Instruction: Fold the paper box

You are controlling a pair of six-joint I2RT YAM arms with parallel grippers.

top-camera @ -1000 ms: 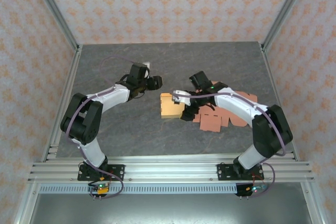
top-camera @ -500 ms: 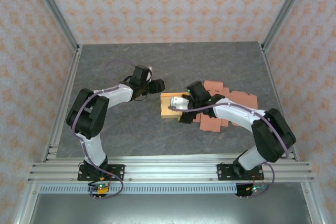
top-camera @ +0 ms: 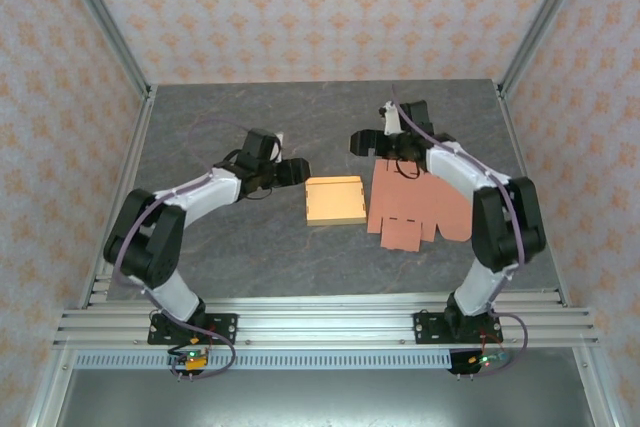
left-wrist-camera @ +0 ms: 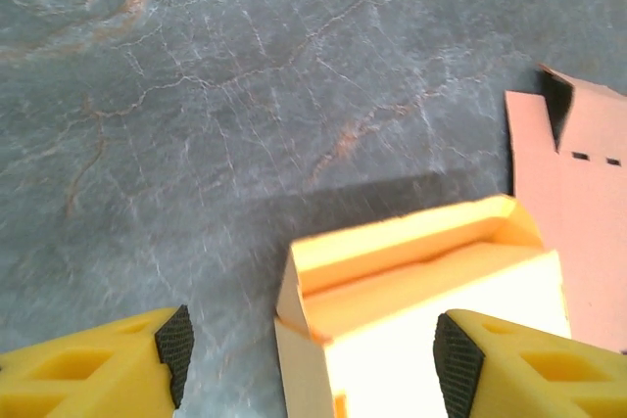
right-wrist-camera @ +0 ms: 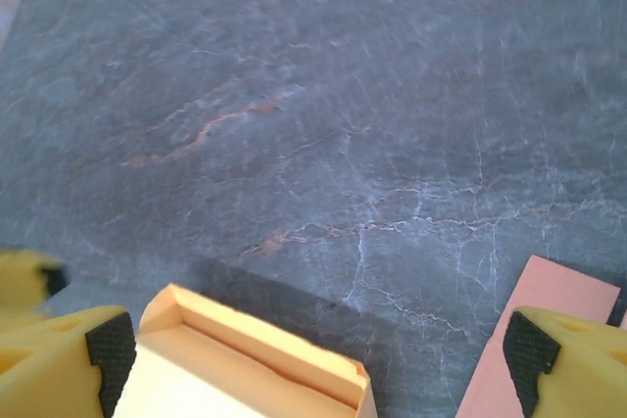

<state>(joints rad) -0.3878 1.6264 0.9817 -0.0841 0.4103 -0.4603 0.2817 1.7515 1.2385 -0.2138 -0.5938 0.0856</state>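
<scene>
The paper box (top-camera: 335, 200) lies folded near the middle of the grey table (top-camera: 220, 127), with its top open only along the far edge. Its right edge is just beside the flat pink sheets (top-camera: 420, 202).

Half a second ago the right gripper (top-camera: 362, 140) was down at the right edge of the box and hid a part of it. Now this arm has pulled back toward the far side of the table, near the far edge of the pink sheets, and the whole box is visible. The jaws are spread wide and hold nothing. In the right wrist view the box (right-wrist-camera: 245, 364) is seen low between the fingers (right-wrist-camera: 69, 359), apart from them.

The left gripper (top-camera: 292, 171) is almost where it was, just off the far left corner of the box. Its jaws are also apart and empty. In the left wrist view the box (left-wrist-camera: 421, 310) sits ahead of the black pads (left-wrist-camera: 176, 349).
</scene>
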